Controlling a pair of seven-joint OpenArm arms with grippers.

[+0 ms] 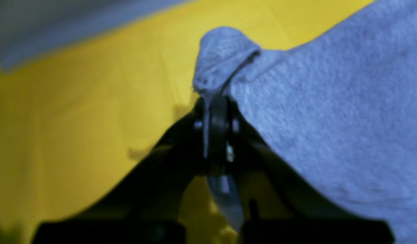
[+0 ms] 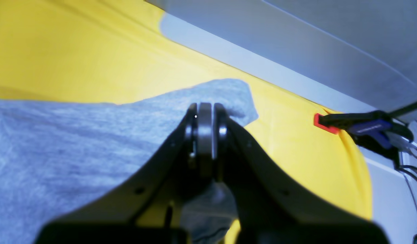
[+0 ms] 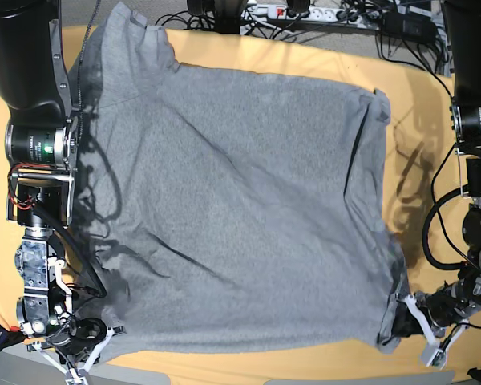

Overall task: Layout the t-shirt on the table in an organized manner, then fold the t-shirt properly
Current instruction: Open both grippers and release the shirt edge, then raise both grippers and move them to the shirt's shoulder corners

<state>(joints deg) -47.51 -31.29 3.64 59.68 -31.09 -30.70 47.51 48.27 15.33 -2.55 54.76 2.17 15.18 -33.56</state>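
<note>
At the desk's [image 3: 321, 64] near edge, the left gripper [image 1: 215, 101] and right gripper [image 2: 205, 115] each have jaws pinching a bottom corner of the t-shirt [image 3: 240, 200], which lies spread toward the far edge.

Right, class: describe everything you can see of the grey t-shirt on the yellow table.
The heather-grey short-sleeved cotton t-shirt lies spread out on the yellow cloth-covered table, wrinkled, with no lettering showing. One sleeve points to the base view's top left, another bunches at the right edge. Its two near corners are pinched, one by the shut left claw and one by the shut right claw, each lifting a small fold of fabric.
</note>
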